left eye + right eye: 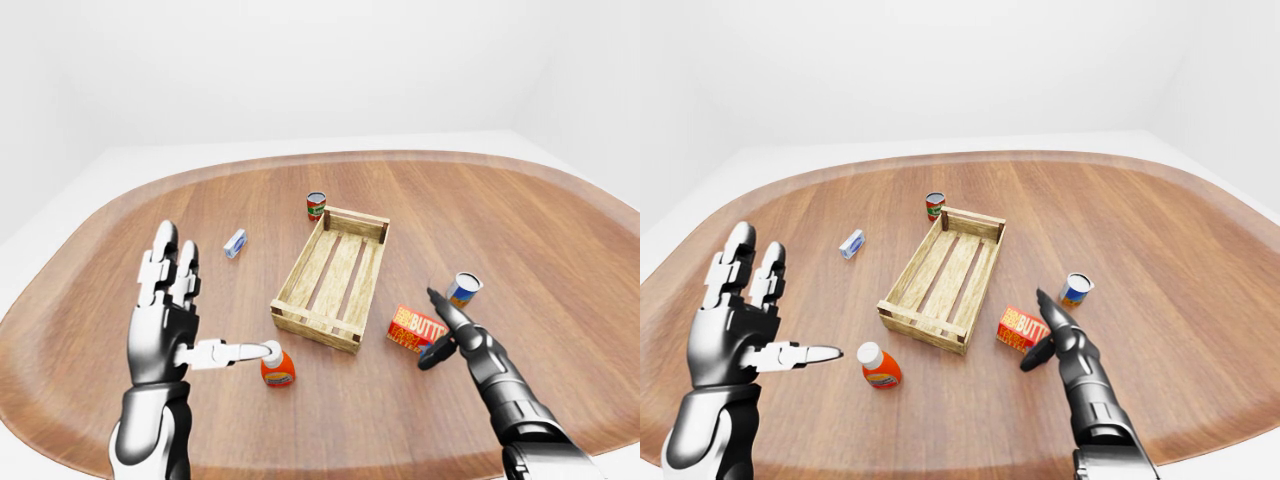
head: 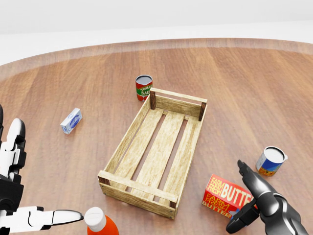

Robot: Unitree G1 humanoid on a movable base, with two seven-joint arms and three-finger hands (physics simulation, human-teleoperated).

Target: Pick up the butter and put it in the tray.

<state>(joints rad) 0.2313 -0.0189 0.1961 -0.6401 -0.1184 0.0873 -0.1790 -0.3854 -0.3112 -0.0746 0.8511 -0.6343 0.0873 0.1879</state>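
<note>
The butter (image 2: pixel 226 195) is a red box lettered "FARM FRESH BUTTER". It lies flat on the wooden table just right of the tray's near corner in the head view. The tray (image 2: pixel 178 101) is an empty slatted wooden crate in the middle. My right hand (image 2: pixel 237 196) is open at the butter's right edge, with the forefinger stretched past its far side and the thumb at its near side. The fingers are not closed round it. My left hand (image 1: pixel 185 300) is open and raised at the left of the left-eye view, holding nothing, thumb pointing right.
An orange bottle with a white cap (image 2: pixel 100 223) stands by my left thumb, near the tray's near-left corner. A red sauce can (image 2: pixel 144 87) stands at the tray's far end. A blue-and-white can (image 2: pixel 270 161) stands right of the butter. A small blue-white box (image 2: pixel 71 121) lies left.
</note>
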